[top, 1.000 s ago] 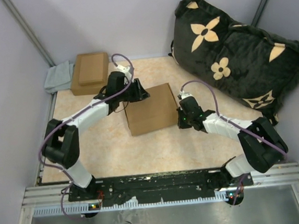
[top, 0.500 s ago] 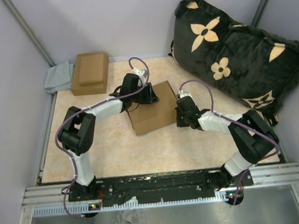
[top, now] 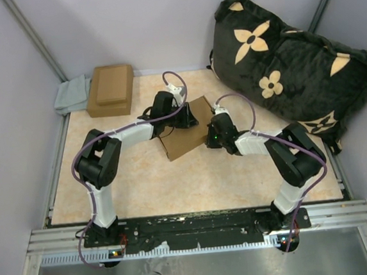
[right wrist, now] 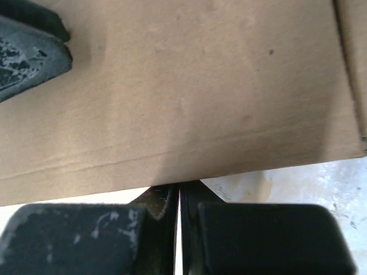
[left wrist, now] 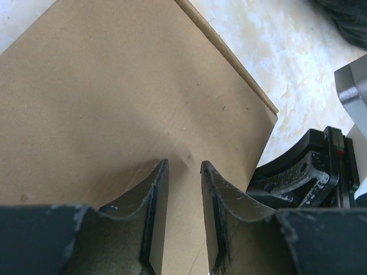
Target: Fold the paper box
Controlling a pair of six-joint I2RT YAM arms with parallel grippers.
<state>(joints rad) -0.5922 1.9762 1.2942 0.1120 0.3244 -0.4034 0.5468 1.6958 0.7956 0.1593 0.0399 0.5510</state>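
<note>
The paper box (top: 184,144) sits directly under the left gripper (left wrist: 182,166), whose fingers stand a narrow gap apart with nothing between them. The right gripper (right wrist: 179,189), pinched shut and empty, meets the box's edge just ahead of its fingertips. I'd press down evenly while the right braces, so the box doesn't skate.

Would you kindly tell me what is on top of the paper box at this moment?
The left gripper, fingertips slightly apart, is over the top panel of the paper box; contact is unclear. The shut right gripper is at its edge. The box's inside is covered.
</note>
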